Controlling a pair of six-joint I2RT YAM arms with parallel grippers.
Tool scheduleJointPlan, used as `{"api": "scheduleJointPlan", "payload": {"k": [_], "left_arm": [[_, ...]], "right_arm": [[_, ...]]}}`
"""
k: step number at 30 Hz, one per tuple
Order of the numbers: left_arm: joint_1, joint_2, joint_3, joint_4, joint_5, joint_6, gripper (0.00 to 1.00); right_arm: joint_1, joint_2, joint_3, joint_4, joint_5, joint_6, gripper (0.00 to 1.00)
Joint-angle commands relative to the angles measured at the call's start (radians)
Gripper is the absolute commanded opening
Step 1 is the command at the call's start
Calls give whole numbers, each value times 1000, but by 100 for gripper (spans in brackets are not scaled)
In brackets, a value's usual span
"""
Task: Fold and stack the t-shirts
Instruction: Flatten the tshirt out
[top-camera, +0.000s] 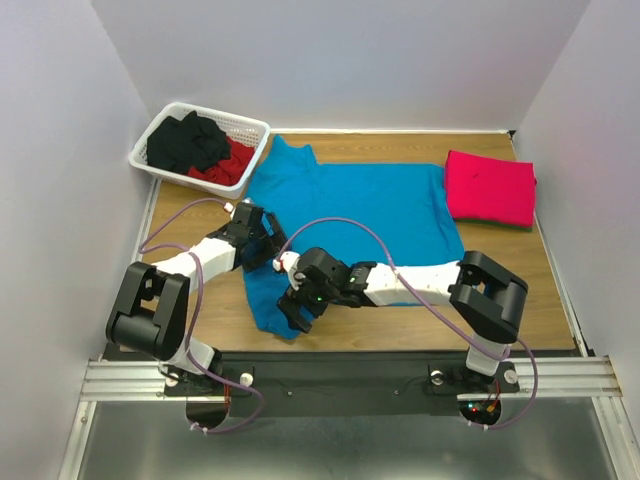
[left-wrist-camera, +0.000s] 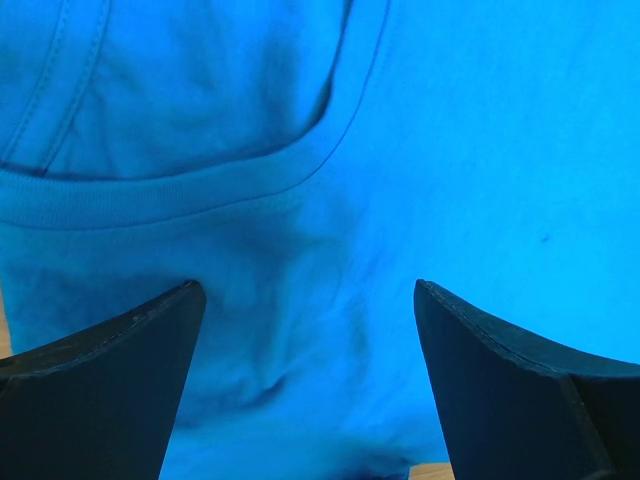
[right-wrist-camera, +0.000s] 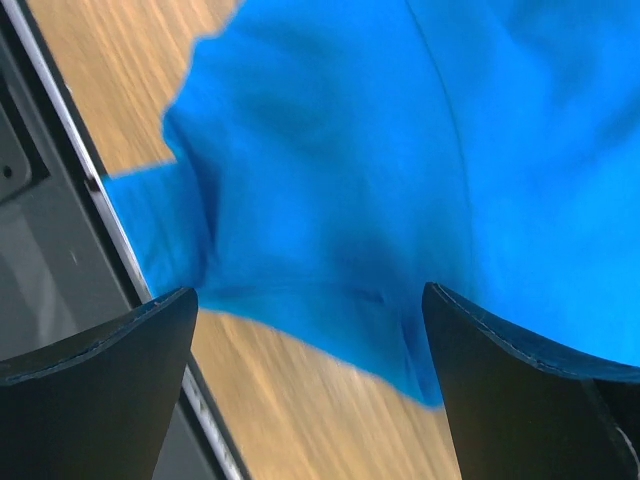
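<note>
- Left wrist view: left gripper (left-wrist-camera: 306, 300) has its jaws spread wide and holds nothing. It hangs just over the turquoise t-shirt (left-wrist-camera: 450, 150), close to the collar band (left-wrist-camera: 200, 190).
- Right wrist view: right gripper (right-wrist-camera: 309, 300) is also spread wide and empty. It sits over the shirt's near sleeve edge (right-wrist-camera: 300, 300), by the table's (right-wrist-camera: 300, 420) front rail.
- Top view: the turquoise shirt is spread out flat mid-table, collar to the left, with both grippers at its near-left part.
- Pinkish-red t-shirt (top-camera: 490, 187) is already folded at the far right corner, just beside the turquoise one's hem.
- White basket (top-camera: 160, 130) at far left holds dark and red cloth.
- Step, as I judge it: starting the first fold of the turquoise shirt.
- Next move calls for dropping both grippers onto cloth edges, pinching one layer, and lifting together.
</note>
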Motion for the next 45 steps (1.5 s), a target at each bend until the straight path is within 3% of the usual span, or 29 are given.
{"api": "scheduleJointPlan", "payload": {"k": [1,6,16,29,31,34,37,38,41,45], "left_arm": [[1,-1,-62,5,33,6,98],[1,-9,-74,2,30,6,98],[2,-5,-73,-8,12,10,98],[25,-2,-42,-48,-28,30,98],[25,-5,-39,-48,-19,39,98],[25,-28,-25,-62,-4,55,98],[19,-80,3,-88,2,72,98],[8,-112,31,-124,-37,67,99],[-9,-149,116,-201,-155,68,98],[-9,-117,225,-209,-159,113,98]], "right_arm": [[25,35,83,101,-36,-75,100],[40,44,56,101,-19,-61,100],[71,-48,-157,135,19,30,100],[230,-371,-377,20,106,295,100],[230,-434,-377,-33,197,353,100],[218,-487,-302,-168,486,457,100],[73,-554,-242,-273,536,552,100],[12,-592,-239,-284,490,559,100],[-205,-631,-201,-305,545,513,100],[-470,-527,-75,-314,504,453,100]]}}
